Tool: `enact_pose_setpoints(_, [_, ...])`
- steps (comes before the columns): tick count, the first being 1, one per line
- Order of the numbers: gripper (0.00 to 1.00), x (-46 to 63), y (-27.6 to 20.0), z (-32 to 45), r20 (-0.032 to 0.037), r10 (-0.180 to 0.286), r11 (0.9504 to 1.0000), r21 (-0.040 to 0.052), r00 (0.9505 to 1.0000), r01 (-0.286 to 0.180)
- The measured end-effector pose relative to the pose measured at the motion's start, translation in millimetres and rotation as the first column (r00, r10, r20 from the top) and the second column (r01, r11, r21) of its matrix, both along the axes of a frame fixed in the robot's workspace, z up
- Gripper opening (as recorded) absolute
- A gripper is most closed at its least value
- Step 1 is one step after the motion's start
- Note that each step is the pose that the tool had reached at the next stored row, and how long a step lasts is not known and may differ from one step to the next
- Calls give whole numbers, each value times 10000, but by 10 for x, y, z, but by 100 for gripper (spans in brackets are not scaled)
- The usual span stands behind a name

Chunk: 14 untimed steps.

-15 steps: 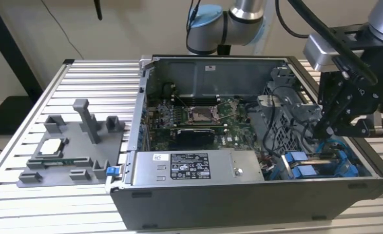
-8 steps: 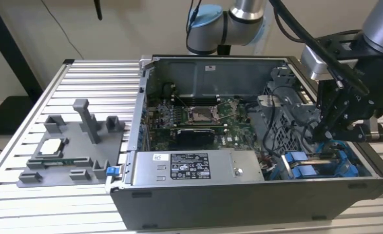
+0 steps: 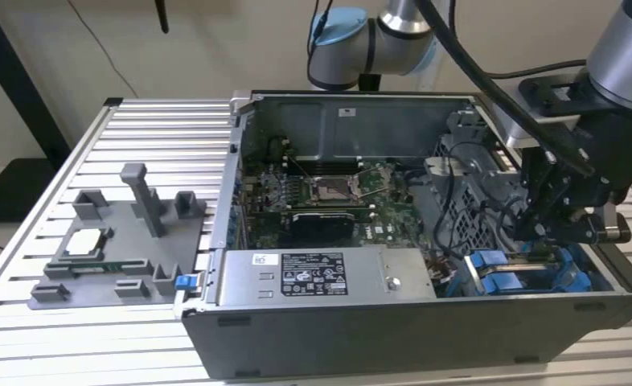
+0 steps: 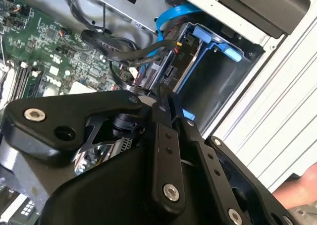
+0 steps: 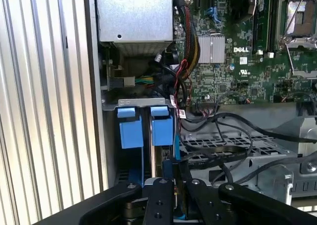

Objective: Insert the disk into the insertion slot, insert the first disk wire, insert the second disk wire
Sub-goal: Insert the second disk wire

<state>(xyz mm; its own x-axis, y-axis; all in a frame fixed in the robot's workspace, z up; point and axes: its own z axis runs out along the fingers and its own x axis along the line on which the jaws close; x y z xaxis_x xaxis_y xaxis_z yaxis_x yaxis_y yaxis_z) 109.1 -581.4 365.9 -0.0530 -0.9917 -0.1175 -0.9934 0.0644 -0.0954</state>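
Disk (image 5: 162, 130) down in the insertion slot (image 5: 141, 103), standing edge-on, blue carrier tabs up at the mouth of the bay. Just beside the power-supply box (image 3: 316, 277), on the exterior view's right of it, in the corner of the case.

Looks a dense, stiff slab: heavy for its bulk, no give at all, and fragile inside, so no knocks and no twisting. Bare metal faces likely slick. Best taken by the blue plastic frame, at the tabs or along the side rails, never by the label face or the connector end. Plastic tabs probably flex a little, so firm but not crushing.

Gripper (image 5: 173, 161) right over the slot, on the side away from the power-supply box. Jaws drawn close together, almost pressed. What lies between them, carrier edge or wire end, cannot tell.

Black cables (image 5: 218, 150) looping behind the slot, toward the back of the case: soft, springy, light, easy to snag. Best pinched at the rigid plug, not the cord.

Motherboard (image 3: 327, 193) behind the power-supply box. Ribbed surface (image 3: 155, 137) under the whole case.
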Motion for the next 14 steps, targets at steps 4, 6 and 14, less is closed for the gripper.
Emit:
enact_pose_setpoints(4, [0,17,0,-44,108,13,10000,1,9999,-13])
enact_pose_setpoints(6, [0,34,-1,-65,152,21,10000,1,9999,-22])
enact_pose_setpoints(14, [0,75,-1,-109,197,26,10000,1,9998,-26])
